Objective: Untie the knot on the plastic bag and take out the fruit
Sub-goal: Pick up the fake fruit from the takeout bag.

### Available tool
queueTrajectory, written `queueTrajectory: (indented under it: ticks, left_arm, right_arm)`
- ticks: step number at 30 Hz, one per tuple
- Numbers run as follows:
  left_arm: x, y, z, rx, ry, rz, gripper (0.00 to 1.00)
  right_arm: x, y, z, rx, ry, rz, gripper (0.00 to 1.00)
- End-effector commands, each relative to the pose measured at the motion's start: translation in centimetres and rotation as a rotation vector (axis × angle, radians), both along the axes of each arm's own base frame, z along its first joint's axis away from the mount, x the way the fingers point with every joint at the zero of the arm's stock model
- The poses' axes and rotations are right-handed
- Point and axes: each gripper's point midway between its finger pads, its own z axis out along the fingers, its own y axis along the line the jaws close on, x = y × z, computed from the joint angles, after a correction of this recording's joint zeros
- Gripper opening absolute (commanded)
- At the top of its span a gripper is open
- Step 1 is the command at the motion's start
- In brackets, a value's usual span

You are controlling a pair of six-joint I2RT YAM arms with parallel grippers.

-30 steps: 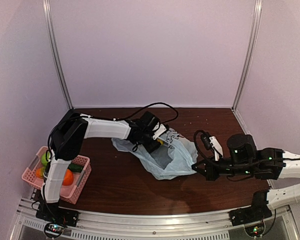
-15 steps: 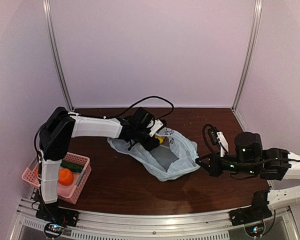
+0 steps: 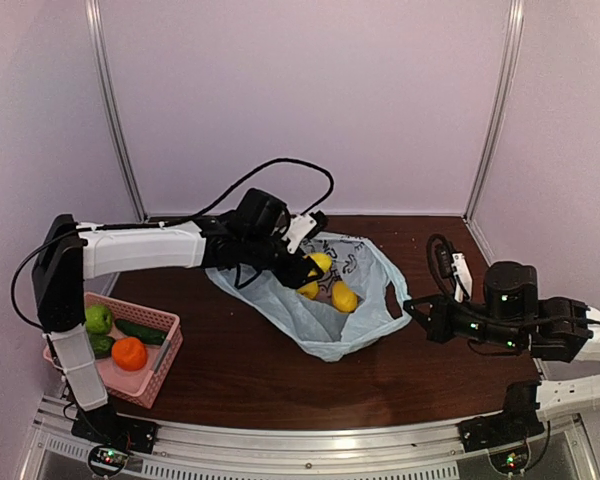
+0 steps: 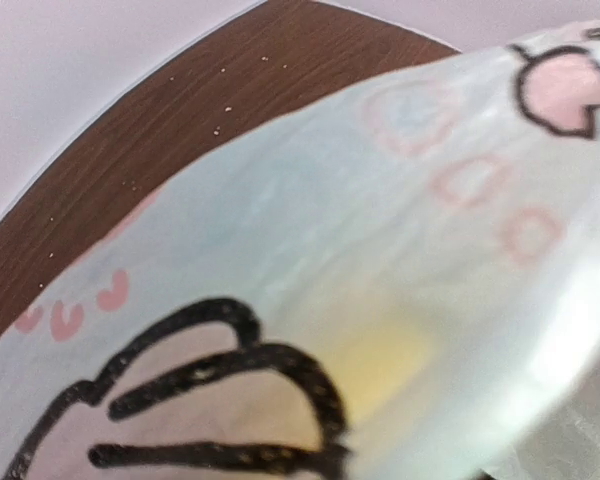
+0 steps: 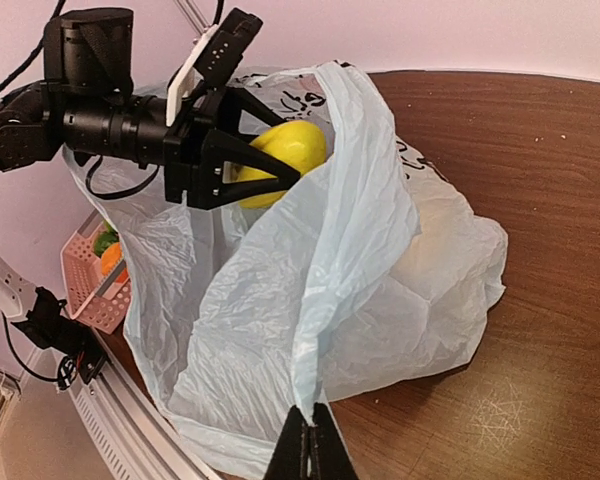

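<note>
Lemon (image 5: 302, 140) gripped in left gripper (image 5: 296, 150) jaws at plastic bag (image 5: 360, 260) mouth; right gripper (image 5: 308, 442) jaws pinching bag edge; pink basket (image 3: 166, 346) holds green fruit (image 3: 98, 318), cucumber (image 3: 140, 332), orange (image 3: 129, 353).

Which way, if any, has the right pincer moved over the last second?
Yes. The right pincer, shut on the plastic bag, has shifted rightward and away from the front rail, toward the right corner post.

Bag (image 3: 330, 325) sits mid-table (image 3: 240, 385). My left gripper (image 3: 302, 275) is at its back-left mouth, a fruit (image 5: 285, 150) between the fingers. Second fruit (image 3: 344, 297) lies in the bag, to its right. My right gripper (image 5: 310, 440) pinches the bag's right edge. Basket (image 3: 165, 350) sits near left, well apart, with apple (image 3: 98, 318), cucumber (image 3: 140, 332) and orange (image 3: 129, 353) in it.
</note>
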Motion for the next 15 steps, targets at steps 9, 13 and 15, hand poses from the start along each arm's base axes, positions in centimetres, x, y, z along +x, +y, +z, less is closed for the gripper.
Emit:
queueTrajectory:
  ticks: [9,13,15]
  left_arm:
    - [-6.5,1.7,2.9,-0.110,0.109,-0.038,0.45]
    - [-8.1,2.5,3.8,-0.193,0.154,-0.033,0.46]
    - [-8.9,2.7,4.3,-0.226,0.175,-0.045,0.45]
  right_arm:
    - [0.8,1.1,1.8,0.035,-0.059,-0.001,0.00]
    - [0.8,1.9,0.1,-0.006,-0.040,0.023,0.00]
    - [0.8,2.4,-0.9,-0.030,-0.022,0.039,0.00]
